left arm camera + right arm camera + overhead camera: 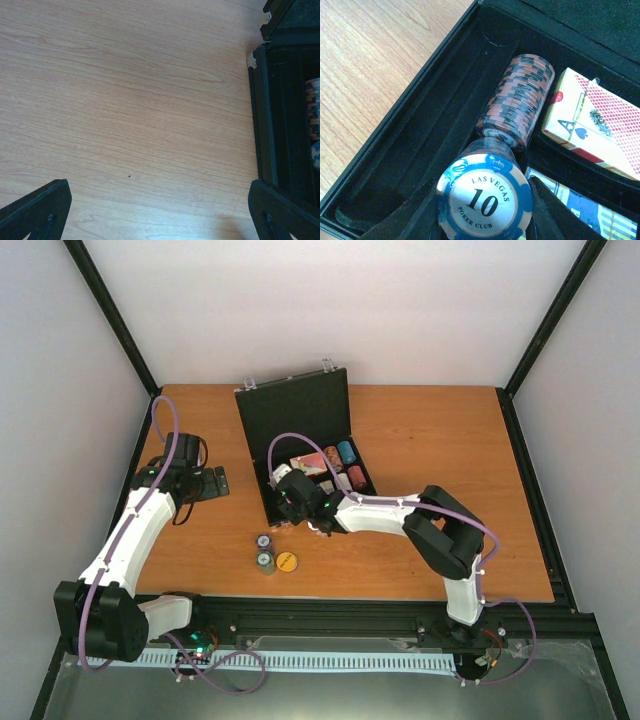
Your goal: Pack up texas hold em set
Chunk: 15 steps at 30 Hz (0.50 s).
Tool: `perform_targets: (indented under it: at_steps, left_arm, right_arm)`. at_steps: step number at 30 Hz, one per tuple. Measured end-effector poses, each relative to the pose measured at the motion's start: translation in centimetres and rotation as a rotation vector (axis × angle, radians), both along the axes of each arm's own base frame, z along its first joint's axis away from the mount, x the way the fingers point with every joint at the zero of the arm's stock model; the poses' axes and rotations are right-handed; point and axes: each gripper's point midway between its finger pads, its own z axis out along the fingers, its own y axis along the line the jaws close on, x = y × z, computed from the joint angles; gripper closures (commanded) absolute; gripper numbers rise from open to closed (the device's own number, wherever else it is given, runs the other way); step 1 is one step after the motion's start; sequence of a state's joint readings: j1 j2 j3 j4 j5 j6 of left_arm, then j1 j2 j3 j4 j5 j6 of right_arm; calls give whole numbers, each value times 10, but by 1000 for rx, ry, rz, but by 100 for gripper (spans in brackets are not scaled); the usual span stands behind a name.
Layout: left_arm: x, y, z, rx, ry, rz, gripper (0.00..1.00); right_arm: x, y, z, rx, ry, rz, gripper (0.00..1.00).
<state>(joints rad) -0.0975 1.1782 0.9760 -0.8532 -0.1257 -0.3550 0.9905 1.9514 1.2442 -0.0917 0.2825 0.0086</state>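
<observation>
Nearest the arm bases, three short stacks of round poker chips (266, 562) sit on the brown wooden surface (430, 440) just in front of the flat black rectangular hinged case (410, 112). One stack is yellow-topped and two are darker. The right end effector (482, 210) hangs over the case's near left corner, pinching a stack of blue-and-white chips (482, 197) whose face reads "Las Vegas 10 Poker Club" — a black finger presses on each side of it. Just beyond, inside the tray, a roll of red-and-black chips (517, 102) lies on its side in a groove. Beside that roll is a red-backed card deck (600, 125) showing an ace of spades. The left end effector (160, 215) is spread wide over bare wood left of the case, touching nothing — the case's silver-cornered wall is at its right. Farther back in the tray lies a light blue chip roll (346, 452) among reddish ones. The lid (295, 410) stands open at the far side.
</observation>
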Motion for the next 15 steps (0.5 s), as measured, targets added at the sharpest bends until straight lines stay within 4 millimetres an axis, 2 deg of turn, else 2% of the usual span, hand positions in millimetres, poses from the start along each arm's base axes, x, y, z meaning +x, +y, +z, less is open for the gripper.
perform_targets:
  at_steps: [15]
  left_arm:
    - [0, 0, -1, 1, 4, 0, 0]
  right_arm:
    - [-9, -9, -8, 102, 6, -41, 97]
